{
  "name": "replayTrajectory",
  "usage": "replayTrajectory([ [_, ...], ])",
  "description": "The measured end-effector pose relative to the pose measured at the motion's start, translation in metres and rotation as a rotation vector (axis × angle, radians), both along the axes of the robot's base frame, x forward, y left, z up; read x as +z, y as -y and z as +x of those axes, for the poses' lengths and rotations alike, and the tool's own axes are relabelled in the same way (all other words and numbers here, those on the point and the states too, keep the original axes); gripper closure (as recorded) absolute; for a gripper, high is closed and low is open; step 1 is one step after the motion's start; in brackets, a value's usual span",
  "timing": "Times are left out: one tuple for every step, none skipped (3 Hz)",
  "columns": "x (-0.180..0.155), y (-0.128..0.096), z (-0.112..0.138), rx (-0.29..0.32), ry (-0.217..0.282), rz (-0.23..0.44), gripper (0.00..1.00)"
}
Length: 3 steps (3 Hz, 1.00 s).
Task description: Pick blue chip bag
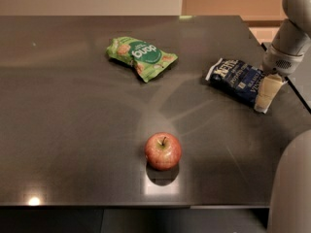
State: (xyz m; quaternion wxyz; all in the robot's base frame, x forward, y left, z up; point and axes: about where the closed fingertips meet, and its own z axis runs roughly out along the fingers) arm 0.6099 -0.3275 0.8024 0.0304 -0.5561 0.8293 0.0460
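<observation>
Near the right edge of the counter [73, 130] lies the blue chip bag [235, 77], flat and within reach. The gripper [266, 93] stands low at its right end, likely lined up for a grasp. Whether it has closed I cannot tell.

Dim, warm light; a glare spot sits front-left on the glossy bench [73, 130]; the gripper [266, 94], near its right edge, shows pale.
</observation>
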Motion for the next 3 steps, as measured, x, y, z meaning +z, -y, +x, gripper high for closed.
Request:
replayTrajectory([
  [0.0006,0.0012,-0.0006,-0.003,-0.001,-0.001,0.08],
  [0.0018,0.0026,-0.001,-0.006,-0.001,-0.003,0.07],
  [0.0033,0.0035,-0.0015,-0.009,-0.001,-0.004,0.06],
])
